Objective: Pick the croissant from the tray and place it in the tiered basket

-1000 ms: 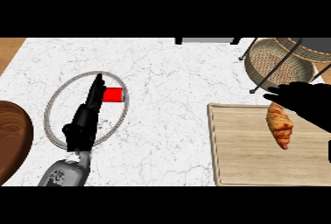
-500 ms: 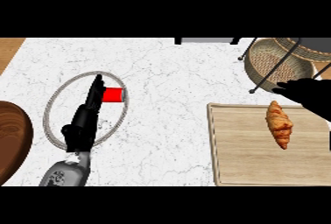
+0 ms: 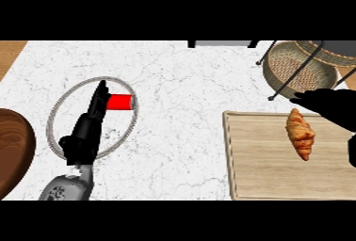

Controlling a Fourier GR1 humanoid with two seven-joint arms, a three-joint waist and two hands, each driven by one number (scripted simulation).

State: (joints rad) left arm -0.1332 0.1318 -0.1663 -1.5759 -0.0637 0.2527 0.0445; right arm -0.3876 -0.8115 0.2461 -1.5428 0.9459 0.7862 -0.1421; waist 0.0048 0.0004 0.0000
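A golden-brown croissant (image 3: 301,134) lies lengthwise on the far right part of the light wooden tray (image 3: 261,160). My right hand (image 3: 330,107) hovers just beyond the croissant's far tip, over the tray's back edge, with its fingers stretched left and nothing in them. The tiered basket (image 3: 295,66), woven with dark wire legs, stands at the back right, just past that hand. My left hand (image 3: 87,132) rests open at the left, fingers pointing away from me.
A round plate with a grey rim (image 3: 55,110) lies under the left hand, and a red cup (image 3: 122,101) sits on its far side beside the fingertips. A dark wooden board (image 3: 10,150) shows at the left edge.
The right hand has drawn slightly right and back, uncovering the croissant's far tip. The croissant has not moved, and the left hand has shifted slightly left.
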